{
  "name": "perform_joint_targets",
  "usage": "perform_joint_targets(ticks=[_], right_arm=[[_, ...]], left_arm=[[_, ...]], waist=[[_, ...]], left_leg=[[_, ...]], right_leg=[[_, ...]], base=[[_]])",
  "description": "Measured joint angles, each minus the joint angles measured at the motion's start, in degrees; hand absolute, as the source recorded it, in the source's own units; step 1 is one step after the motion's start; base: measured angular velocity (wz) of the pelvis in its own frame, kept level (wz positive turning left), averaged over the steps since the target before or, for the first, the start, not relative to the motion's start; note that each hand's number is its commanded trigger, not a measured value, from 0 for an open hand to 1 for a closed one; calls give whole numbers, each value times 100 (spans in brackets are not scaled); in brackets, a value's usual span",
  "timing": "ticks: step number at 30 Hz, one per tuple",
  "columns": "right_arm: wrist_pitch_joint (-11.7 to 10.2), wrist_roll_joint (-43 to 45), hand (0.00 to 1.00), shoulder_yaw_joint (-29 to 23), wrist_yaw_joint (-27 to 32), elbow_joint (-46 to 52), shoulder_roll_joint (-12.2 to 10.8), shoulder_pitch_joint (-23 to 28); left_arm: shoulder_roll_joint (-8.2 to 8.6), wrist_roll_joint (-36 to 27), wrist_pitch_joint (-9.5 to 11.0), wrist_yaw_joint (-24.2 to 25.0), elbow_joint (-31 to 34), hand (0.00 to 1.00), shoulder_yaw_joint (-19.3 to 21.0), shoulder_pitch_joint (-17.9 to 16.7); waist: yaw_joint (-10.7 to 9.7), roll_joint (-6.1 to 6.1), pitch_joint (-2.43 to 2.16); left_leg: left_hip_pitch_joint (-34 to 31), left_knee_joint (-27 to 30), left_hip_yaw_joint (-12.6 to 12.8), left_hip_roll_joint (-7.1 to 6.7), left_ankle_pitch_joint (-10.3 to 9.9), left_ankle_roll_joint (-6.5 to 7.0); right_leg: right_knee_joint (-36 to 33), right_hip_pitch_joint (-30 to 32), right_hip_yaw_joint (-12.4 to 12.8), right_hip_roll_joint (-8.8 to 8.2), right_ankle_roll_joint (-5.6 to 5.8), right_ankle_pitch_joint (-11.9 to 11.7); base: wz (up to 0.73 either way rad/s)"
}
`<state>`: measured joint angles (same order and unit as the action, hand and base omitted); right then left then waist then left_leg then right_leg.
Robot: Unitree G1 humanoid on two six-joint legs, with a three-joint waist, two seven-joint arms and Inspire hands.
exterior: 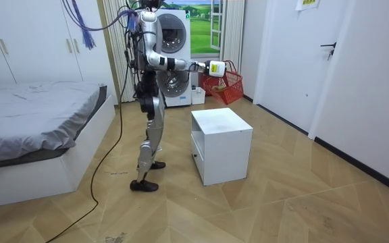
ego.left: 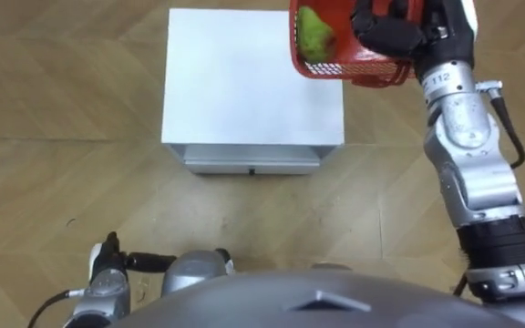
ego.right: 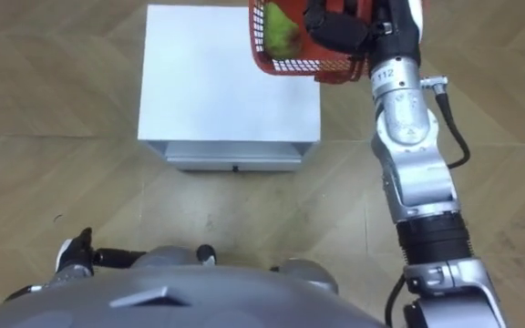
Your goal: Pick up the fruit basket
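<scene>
My right robot hand [ego.left: 390, 32] is stretched forward at arm's length, clenched round the top of a red basket [ego.left: 335, 66]. The basket hangs in the air from that hand, clear of everything. From my head it overlaps the far right corner of a white desk [ego.left: 235, 91]. A green fruit [ego.left: 315, 35] lies inside, against the basket's left wall.

The desk is a square block with a bare top and a drawer front on the side nearest me. Its near edge sits a little ahead of my body. Wooden floor [ego.left: 62, 91] lies open to its left, to its right and in front of it.

My left robot hand [ego.left: 108, 264] is low by my side, at the lower left; it is open and grips nothing.

In the room view I stand upright beside the desk. A bed [exterior: 39, 115] is on the room view's left, a washer [exterior: 174, 40] behind me, and bare floor runs towards the wall on the room view's right.
</scene>
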<state>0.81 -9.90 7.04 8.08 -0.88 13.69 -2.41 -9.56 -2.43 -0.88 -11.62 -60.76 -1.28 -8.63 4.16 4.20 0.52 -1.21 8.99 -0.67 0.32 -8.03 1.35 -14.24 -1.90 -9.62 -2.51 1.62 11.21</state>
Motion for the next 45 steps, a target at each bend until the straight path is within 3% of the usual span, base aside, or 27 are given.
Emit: perform_joint_targets(ticks=[1,2,3,4,5,7,9,14,18,24,31,33,45], right_arm=[[-3,-47,100,0,-10,-9,1,1],[-10,-123,100,11,-41,-27,-10,31],[-10,-124,100,28,-82,-24,-9,22],[-30,-155,100,99,-113,-27,6,-23],[-30,-239,100,154,-68,-62,-1,-18],[-29,-372,100,173,-51,-108,7,-19],[-29,-552,100,182,-85,-195,-30,-69],[-28,-1077,100,310,12,-722,-35,-378],[39,-1243,100,310,-2,-1396,-45,-619],[68,-1342,100,311,-73,-1861,-88,-741],[107,-1481,100,356,-71,-2630,-158,-1258],[108,-1480,100,374,-64,-2866,-171,-1269],[177,-2036,100,393,351,-3514,-275,-1474]], left_arm=[[7,16,1,3,-7,0,-3,24],[-5,33,38,10,-37,0,3,42],[-28,39,81,11,-77,0,36,43],[-17,46,102,10,-166,0,176,50],[0,45,65,12,-216,0,217,19],[7,58,29,61,-209,0,200,-13],[-25,320,-57,66,-148,0,193,-55],[-60,655,-309,0,-239,0,-16,-217],[-61,1002,-498,17,-296,0,-22,-244],[-57,1078,-665,346,-276,0,-10,-320],[-69,1061,-683,525,-287,0,-97,-333],[-68,1060,-686,562,-302,0,-108,-313],[-78,1067,-746,629,-313,0,-119,-308]], waist=[[10,-36,33],[69,-105,67],[132,-66,66],[206,-32,32],[117,-73,43],[69,-74,37],[111,-50,20],[377,-9,13],[549,-43,16],[655,-82,15],[705,-118,36],[712,-160,63],[738,-220,72]], left_leg=[[59,-41,-134,44,24,-29],[111,-54,-502,145,36,-57],[91,-31,-599,145,32,-67],[38,41,-713,176,-80,-250],[1,70,-604,224,-130,-380],[-67,-32,-313,268,-86,-445],[-158,-121,-114,290,40,-368],[-259,-16,-136,128,44,-341],[-539,234,-149,62,-22,-226],[-852,421,-286,-49,0,-166],[-1029,499,-373,-126,18,-115],[-1078,506,-444,-158,13,-106],[-1360,586,-374,-206,21,-70]], right_leg=[[-267,102,-54,21,-6,14],[-303,364,41,92,-35,168],[62,481,127,117,-118,113],[481,567,59,154,-385,-403],[476,486,-40,190,-411,-468],[477,431,-70,192,-410,-468],[479,432,-213,230,-388,-451],[469,447,-468,152,-336,-419],[448,555,-550,86,-306,-380],[223,793,-650,-38,-274,-285],[162,915,-853,-143,-242,-269],[159,922,-938,-172,-206,-246],[44,1207,-951,-273,-162,-219]], base=[[-4],[-23],[-40],[-16],[18],[43],[38],[11],[13],[16],[12],[19],[2]])
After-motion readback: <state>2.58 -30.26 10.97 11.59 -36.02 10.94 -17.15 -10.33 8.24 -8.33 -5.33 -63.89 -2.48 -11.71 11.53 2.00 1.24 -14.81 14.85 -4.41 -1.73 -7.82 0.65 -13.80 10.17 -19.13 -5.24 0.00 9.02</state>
